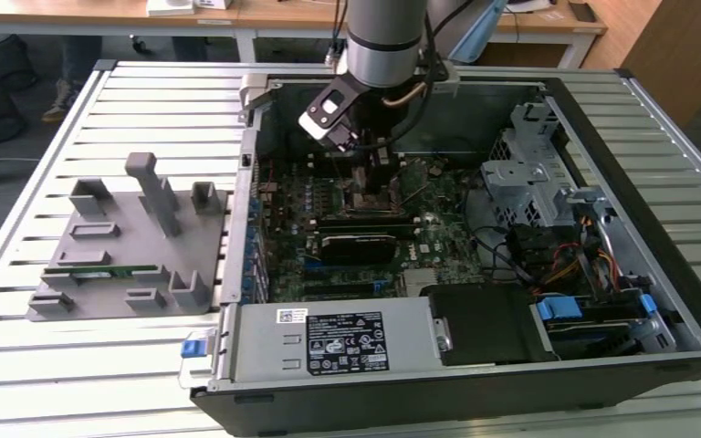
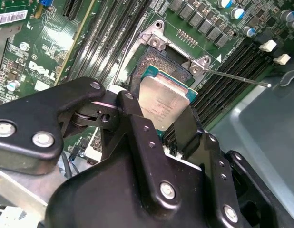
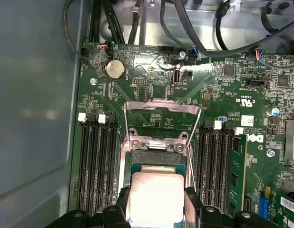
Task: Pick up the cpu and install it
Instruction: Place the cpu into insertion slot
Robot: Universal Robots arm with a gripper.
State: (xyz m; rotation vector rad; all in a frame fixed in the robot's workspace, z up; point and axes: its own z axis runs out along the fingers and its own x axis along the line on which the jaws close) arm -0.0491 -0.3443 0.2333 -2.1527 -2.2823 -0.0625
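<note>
Illumination is bright, even and diffuse, probably from overhead. The cpu (image 3: 156,197) lid shows pale glare in the first wrist view. The computer case (image 1: 448,401) interior lies shaded.

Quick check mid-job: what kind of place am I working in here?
Probably a robotics lab or workshop bench: an open black desktop computer case lies on a slatted silver metal table, a grey plastic parts fixture beside it, wooden desks behind. The black gripper holds the silvery square cpu.
</note>
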